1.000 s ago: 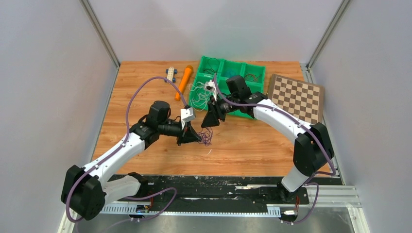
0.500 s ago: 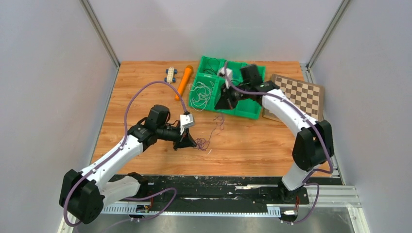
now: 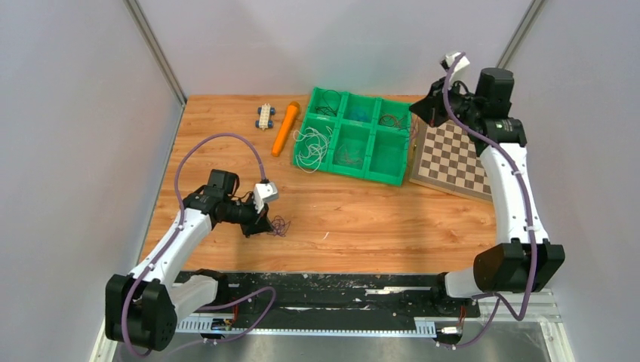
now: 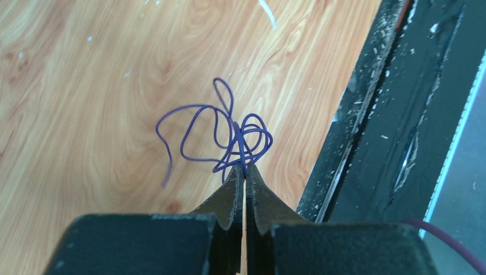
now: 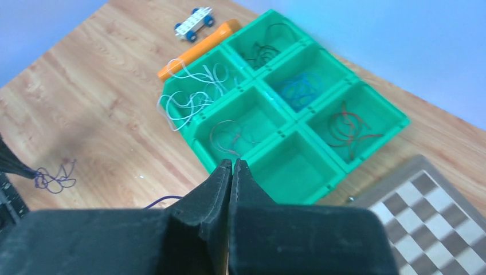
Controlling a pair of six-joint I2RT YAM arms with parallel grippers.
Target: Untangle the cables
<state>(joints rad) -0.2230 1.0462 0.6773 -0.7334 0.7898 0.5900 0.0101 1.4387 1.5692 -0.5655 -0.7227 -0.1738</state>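
Observation:
A tangle of thin purple cable (image 4: pixel 229 134) hangs above the wooden table near the front edge, and my left gripper (image 4: pixel 245 166) is shut on it. The top view shows that gripper (image 3: pixel 266 225) low at the left with the clump (image 3: pixel 279 225) at its tip. My right gripper (image 3: pixel 416 111) is raised high at the back right, above the chessboard corner. Its jaws (image 5: pixel 232 162) are shut. A short purple strand (image 5: pixel 163 200) shows beside its left finger; I cannot tell if it is pinched. White cables (image 3: pixel 309 147) spill over the tray's left compartment.
The green tray (image 3: pixel 362 172) of six compartments holds white (image 5: pixel 189 100), dark (image 5: pixel 266 51), blue (image 5: pixel 298 89) and red (image 5: pixel 347 126) wires. A chessboard (image 3: pixel 453 154) lies to its right. An orange marker (image 3: pixel 285 128) and a small toy car (image 3: pixel 264 115) lie to its left. A black rail (image 4: pixel 390 114) edges the table.
My right gripper shut beside the clump, then rose and swung back to the right, above the chessboard. The left gripper pulled the purple clump left and toward the front edge.

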